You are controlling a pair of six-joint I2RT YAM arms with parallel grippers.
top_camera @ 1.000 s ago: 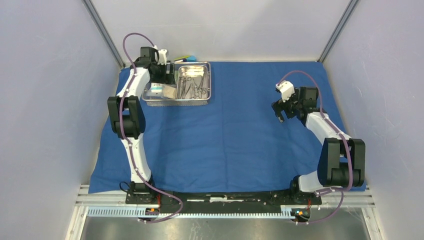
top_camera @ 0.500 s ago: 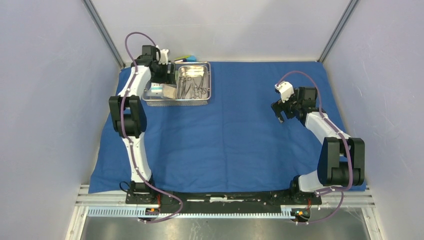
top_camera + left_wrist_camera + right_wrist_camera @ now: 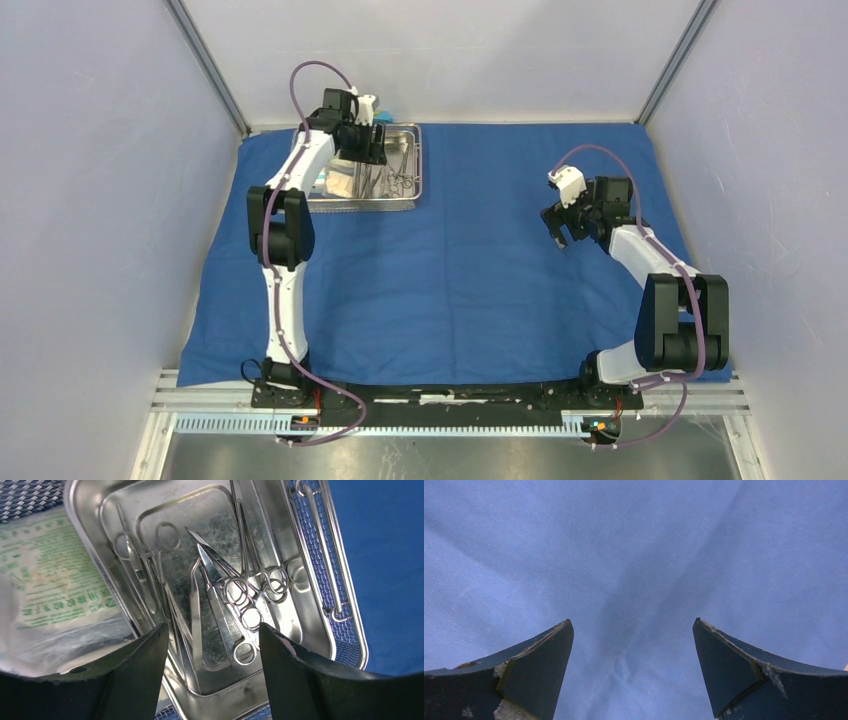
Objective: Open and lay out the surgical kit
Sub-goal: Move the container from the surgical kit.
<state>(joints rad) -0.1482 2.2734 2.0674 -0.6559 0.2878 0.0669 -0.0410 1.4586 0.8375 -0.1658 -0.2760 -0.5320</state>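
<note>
Blue cloth wrap [image 3: 480,260] covers your surface. At its far-left corner, slim metal instruments [image 3: 220,605] lie in the small steel pan [image 3: 205,520], directly under your nearer left claw [image 3: 213,630], running across its open, empty jaws; right claw [image 3: 558,228] gapes wide.

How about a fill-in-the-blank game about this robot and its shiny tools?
1. The slim metal scissors-like instruments lie inside the smaller steel ____.
2. That container sits in the rectangular wire-mesh steel tray, on a large cloth wrap coloured ____.
3. The right gripper hovers over bare cloth with its jaws ____.
Missing words: pan; blue; open.
</note>
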